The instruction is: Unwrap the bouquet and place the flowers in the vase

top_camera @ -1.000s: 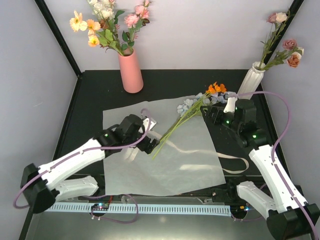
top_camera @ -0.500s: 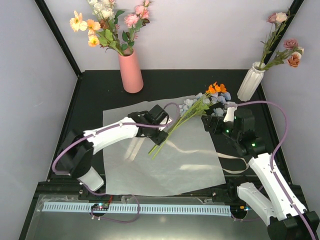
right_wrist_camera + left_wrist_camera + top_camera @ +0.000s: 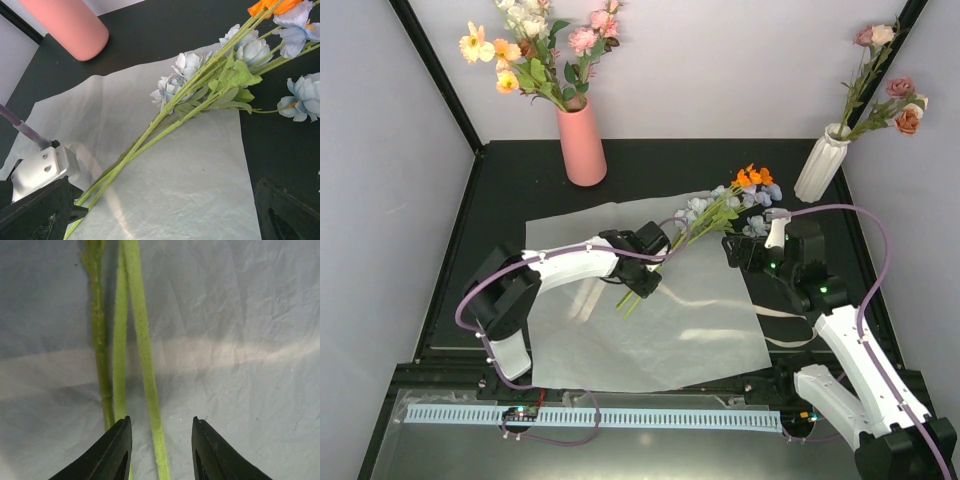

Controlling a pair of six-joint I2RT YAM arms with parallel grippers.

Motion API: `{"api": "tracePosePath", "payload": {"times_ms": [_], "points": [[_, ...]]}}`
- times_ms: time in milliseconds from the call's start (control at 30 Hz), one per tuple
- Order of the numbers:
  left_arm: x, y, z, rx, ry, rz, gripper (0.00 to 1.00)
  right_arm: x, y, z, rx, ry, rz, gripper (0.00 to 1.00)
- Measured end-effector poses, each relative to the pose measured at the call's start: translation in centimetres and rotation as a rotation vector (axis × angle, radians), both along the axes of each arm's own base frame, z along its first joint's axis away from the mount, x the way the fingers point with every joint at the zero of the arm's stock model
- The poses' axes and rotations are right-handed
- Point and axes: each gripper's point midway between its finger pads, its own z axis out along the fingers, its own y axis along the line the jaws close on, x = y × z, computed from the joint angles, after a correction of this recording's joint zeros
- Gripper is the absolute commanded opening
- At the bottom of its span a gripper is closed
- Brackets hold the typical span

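The flowers (image 3: 705, 218) lie loose on the spread white paper (image 3: 690, 325), orange and light blue heads toward the far right, green stems pointing near left. My left gripper (image 3: 642, 280) is down over the stem ends. In the left wrist view its jaws (image 3: 160, 450) stand part closed, with one stem (image 3: 145, 340) in the gap and the other stems by the left finger (image 3: 116, 452). My right gripper (image 3: 745, 245) is open beside the flower heads (image 3: 200, 85), holding nothing. The white ribbed vase (image 3: 820, 165) stands at the far right with dusty pink and cream blooms (image 3: 892, 95) in it.
A salmon-pink vase (image 3: 582, 143) with yellow, pink and white flowers stands at the back left. A cream ribbon (image 3: 790, 320) lies off the paper's right edge. Black frame posts rise at both back corners. The right wrist view shows the pink vase (image 3: 70, 22) and the paper (image 3: 200, 175).
My left arm has come down and slightly right over the stem ends and its jaws have narrowed around them. The right gripper has drifted slightly, still open.
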Motion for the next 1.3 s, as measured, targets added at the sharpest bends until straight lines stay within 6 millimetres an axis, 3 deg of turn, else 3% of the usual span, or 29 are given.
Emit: {"api": "tracePosePath", "payload": {"times_ms": [233, 567, 867, 1133, 1300], "points": [[-0.2, -0.3, -2.2, 0.026, 0.034, 0.019, 0.28, 0.1, 0.0, -0.3, -0.003, 0.011, 0.001, 1.0], [-0.1, -0.4, -3.6, 0.042, 0.05, 0.05, 0.02, 0.0, 0.0, -0.3, -0.006, 0.012, 0.002, 1.0], [-0.1, -0.2, -3.6, 0.012, 0.039, 0.101, 0.02, -0.2, 0.0, -0.2, -0.002, 0.006, 0.007, 1.0], [-3.6, 0.2, -3.2, -0.144, 0.126, 0.164, 0.02, -0.3, 0.2, 0.0, 0.002, 0.0, 0.016, 1.0], [-4.7, 0.4, -1.3, -0.25, 0.119, 0.177, 0.02, -0.5, 0.1, 0.4, 0.007, -0.014, 0.017, 1.0]]}}
